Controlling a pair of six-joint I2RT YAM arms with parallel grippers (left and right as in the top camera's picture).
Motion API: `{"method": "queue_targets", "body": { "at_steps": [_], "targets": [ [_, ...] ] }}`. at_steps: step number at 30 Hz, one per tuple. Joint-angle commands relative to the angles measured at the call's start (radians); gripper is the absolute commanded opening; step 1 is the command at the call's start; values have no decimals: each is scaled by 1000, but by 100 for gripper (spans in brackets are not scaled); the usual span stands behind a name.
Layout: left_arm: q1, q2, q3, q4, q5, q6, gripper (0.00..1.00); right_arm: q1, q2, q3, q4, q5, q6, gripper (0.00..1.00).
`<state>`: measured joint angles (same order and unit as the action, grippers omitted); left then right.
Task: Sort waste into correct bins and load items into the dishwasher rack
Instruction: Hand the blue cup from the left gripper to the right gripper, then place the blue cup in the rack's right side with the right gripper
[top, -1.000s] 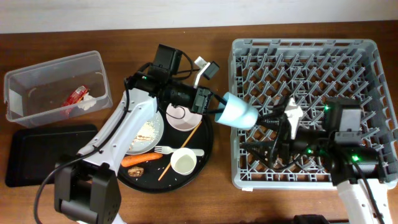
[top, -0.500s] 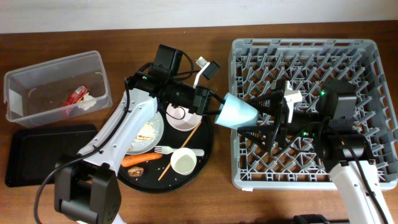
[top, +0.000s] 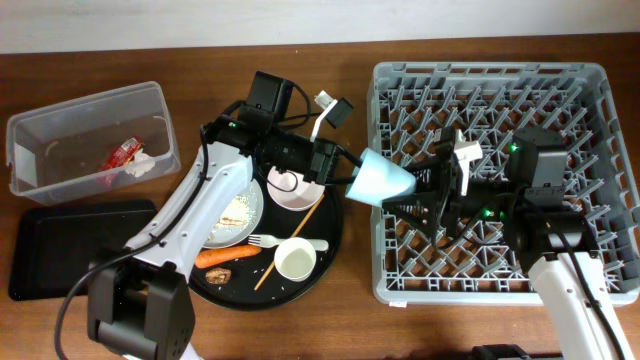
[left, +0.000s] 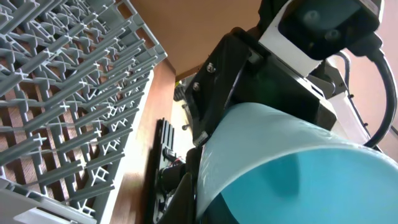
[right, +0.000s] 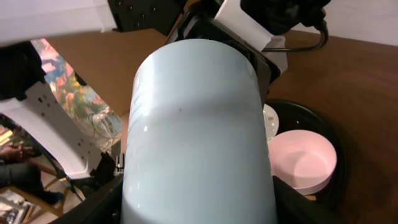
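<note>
My left gripper (top: 338, 165) is shut on the rim end of a light blue cup (top: 381, 180) and holds it on its side in the air, base pointing right, at the left edge of the grey dishwasher rack (top: 590, 80). My right gripper (top: 412, 192) is open, with a finger on each side of the cup's base. The cup fills the right wrist view (right: 199, 137) between my right fingers (right: 199, 214). In the left wrist view the cup (left: 298, 168) hides most of the jaws, with the rack (left: 62, 93) behind it.
A round black tray (top: 333, 250) holds a pink bowl (top: 293, 190), a plate with food scraps (top: 235, 215), a small white cup (top: 295, 262), a carrot (top: 225, 257), a fork and a chopstick. A clear bin (top: 90, 110) holds a wrapper (top: 122, 152). A flat black tray (top: 70, 250) lies front left.
My right gripper has moved towards the back and a little left and come around the cup's base. The left arm has held the cup almost still.
</note>
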<state>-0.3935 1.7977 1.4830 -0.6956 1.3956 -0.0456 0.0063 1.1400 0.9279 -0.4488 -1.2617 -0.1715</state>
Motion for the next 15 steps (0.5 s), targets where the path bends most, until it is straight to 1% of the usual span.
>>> {"method": "queue_targets", "body": {
  "at_steps": [1, 2, 5, 6, 7, 9, 10, 11, 12, 13, 15],
  "targets": [
    [-6, 9, 10, -1, -14, 12, 2, 7, 2, 15, 0, -6, -3, 62],
    [-6, 9, 10, -1, -43, 13, 6, 7, 2, 15, 0, -6, -3, 61],
    [0, 9, 10, -2, -124, 13, 15, 6, 2, 15, -5, 15, -2, 58],
    [10, 9, 10, -4, -147, 12, 16, 6, 2, 15, -20, 45, -2, 57],
    [28, 8, 10, -12, -184, 12, 20, 6, 2, 15, -51, 121, 16, 57],
    [82, 6, 10, -95, -411, 12, 20, 6, 2, 16, -102, 266, 57, 53],
    [120, 3, 10, -167, -606, 12, 20, 5, 1, 20, -147, 365, 97, 49],
    [147, 0, 10, -216, -740, 12, 20, 0, 1, 34, -203, 458, 133, 47],
    [180, -2, 10, -271, -881, 12, 16, -10, 1, 60, -269, 547, 164, 47],
    [211, -3, 10, -319, -984, 13, 15, -27, 1, 104, -365, 666, 193, 47],
    [270, -3, 10, -407, -1144, 13, 15, -84, 2, 227, -573, 888, 208, 47]
  ]
}}
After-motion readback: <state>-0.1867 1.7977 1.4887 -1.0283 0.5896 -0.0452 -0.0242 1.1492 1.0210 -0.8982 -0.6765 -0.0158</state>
